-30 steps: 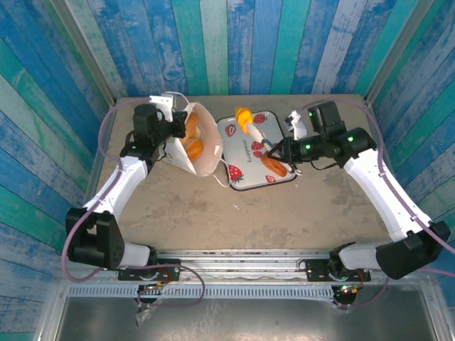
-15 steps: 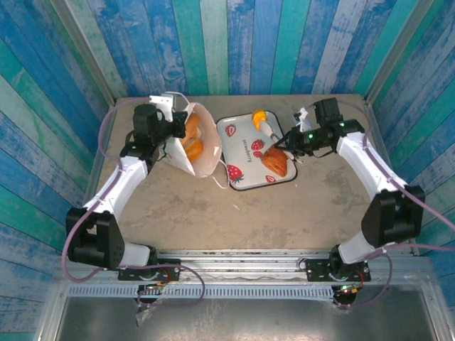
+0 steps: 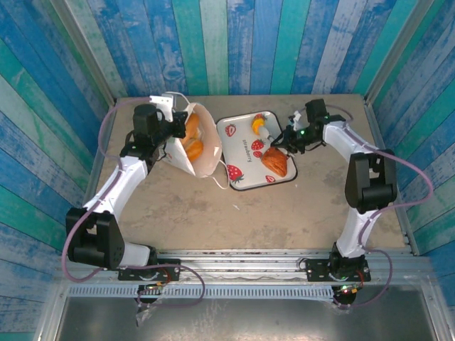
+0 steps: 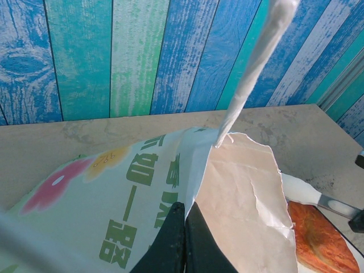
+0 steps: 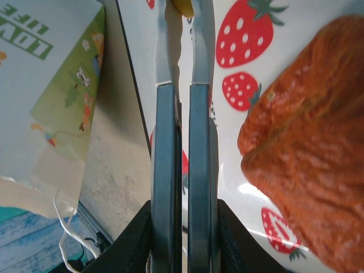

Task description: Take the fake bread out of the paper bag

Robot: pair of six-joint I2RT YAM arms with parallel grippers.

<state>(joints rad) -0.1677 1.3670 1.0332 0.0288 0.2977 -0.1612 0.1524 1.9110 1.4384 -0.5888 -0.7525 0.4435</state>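
Left gripper clamped on the paper bag rim, tabletop's far-left corner. Two buns inside the bag. Right gripper squeezing tongs closed (yellow at their far end) over the tray. Croissant lies at the tray's right edge.

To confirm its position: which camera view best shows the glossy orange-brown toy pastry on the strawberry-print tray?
The top external view: the glossy orange-brown toy pastry lies whole on the white strawberry-print tray. The right wrist view shows the pastry large but cut off; the left wrist view, one corner.
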